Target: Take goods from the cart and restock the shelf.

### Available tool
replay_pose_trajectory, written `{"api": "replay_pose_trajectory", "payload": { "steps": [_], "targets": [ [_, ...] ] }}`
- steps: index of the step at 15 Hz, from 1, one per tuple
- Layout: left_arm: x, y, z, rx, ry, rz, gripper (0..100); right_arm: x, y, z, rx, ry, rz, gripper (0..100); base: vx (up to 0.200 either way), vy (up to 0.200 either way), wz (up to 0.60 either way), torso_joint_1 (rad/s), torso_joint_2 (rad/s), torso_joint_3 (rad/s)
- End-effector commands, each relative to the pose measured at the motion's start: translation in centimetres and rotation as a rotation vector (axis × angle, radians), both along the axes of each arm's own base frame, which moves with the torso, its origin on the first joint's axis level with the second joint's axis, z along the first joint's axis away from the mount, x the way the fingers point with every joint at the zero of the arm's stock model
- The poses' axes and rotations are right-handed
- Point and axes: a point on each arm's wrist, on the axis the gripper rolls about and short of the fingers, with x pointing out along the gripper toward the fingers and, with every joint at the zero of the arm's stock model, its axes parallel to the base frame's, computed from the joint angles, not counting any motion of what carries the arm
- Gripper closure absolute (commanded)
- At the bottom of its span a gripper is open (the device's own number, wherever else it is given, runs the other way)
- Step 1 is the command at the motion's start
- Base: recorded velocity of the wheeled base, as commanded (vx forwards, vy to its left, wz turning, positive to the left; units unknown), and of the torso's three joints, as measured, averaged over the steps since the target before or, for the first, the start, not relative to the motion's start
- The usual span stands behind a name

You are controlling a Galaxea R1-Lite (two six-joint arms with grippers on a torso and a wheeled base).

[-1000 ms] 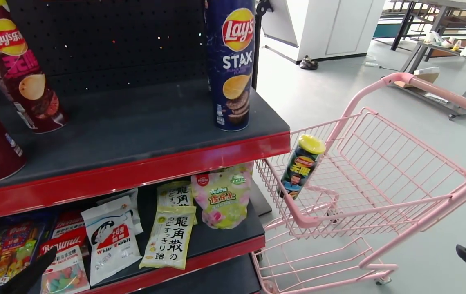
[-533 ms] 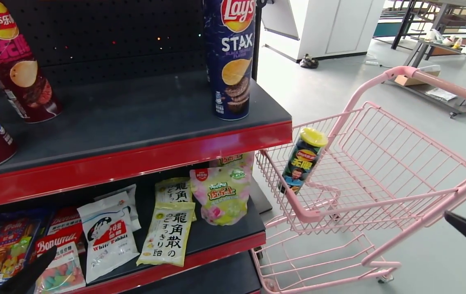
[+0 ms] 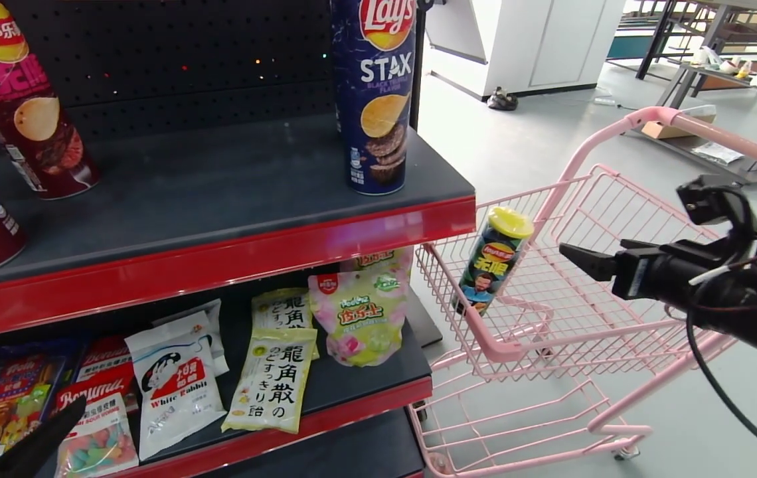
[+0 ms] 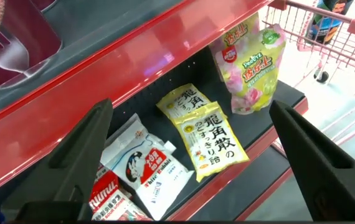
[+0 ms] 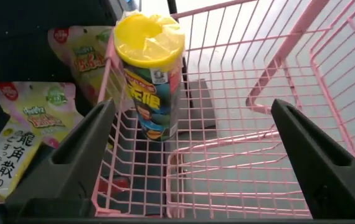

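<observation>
A small dark chip can (image 3: 495, 265) with a yellow lid leans in the near-left corner of the pink cart (image 3: 504, 358). My right gripper (image 3: 584, 260) hovers over the cart basket, to the right of the can and apart from it. In the right wrist view the can (image 5: 152, 81) stands ahead of the open right gripper (image 5: 191, 106), inside the cart (image 5: 240, 143). My left gripper (image 3: 0, 398) is open and empty, low at the far left by the lower shelf; the left wrist view has that gripper (image 4: 190, 109) facing the snack bags.
The upper shelf (image 3: 219, 265) has a red front edge, a tall blue chip can (image 3: 375, 99) at its right end and maroon cans (image 3: 26, 106) at its left, with bare board between. Candy bags (image 3: 272, 382) lie on the lower shelf. Tables stand far right.
My right arm has come in from the lower right, moving left over the cart toward the can. The head camera tilted slightly early on. The can has not moved.
</observation>
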Motion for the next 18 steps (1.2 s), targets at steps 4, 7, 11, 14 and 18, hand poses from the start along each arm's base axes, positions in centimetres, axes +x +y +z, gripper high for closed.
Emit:
{"api": "replay_pose_trajectory", "payload": {
  "steps": [4,7,11,14,18],
  "targets": [
    [0.0,0.0,0.1,0.000,-0.003,0.009,0,4.8,3.4,-3.9,-0.032,0.113,0.052,0,0.000,0.000,0.00,0.000,0.00,0.000],
    [0.0,0.0,0.0,0.000,0.002,0.010,0,6.0,4.4,-4.8,-0.026,0.134,0.031,0,0.000,0.000,0.00,0.000,0.00,0.000],
    [0.0,0.0,0.0,0.001,0.003,0.015,0,7.4,5.9,-5.0,-0.016,0.121,0.027,0,0.000,0.000,0.00,0.000,0.00,0.000],
    [0.0,0.0,0.0,0.001,0.003,0.016,0,9.1,6.8,-5.3,0.005,0.112,-0.004,0,0.000,0.000,0.00,0.000,0.00,0.000],
    [0.1,0.0,-0.1,0.003,0.007,0.015,0,11.0,7.4,-5.9,0.017,0.104,-0.037,0,0.000,0.000,0.00,0.000,0.00,0.000]
  ]
}}
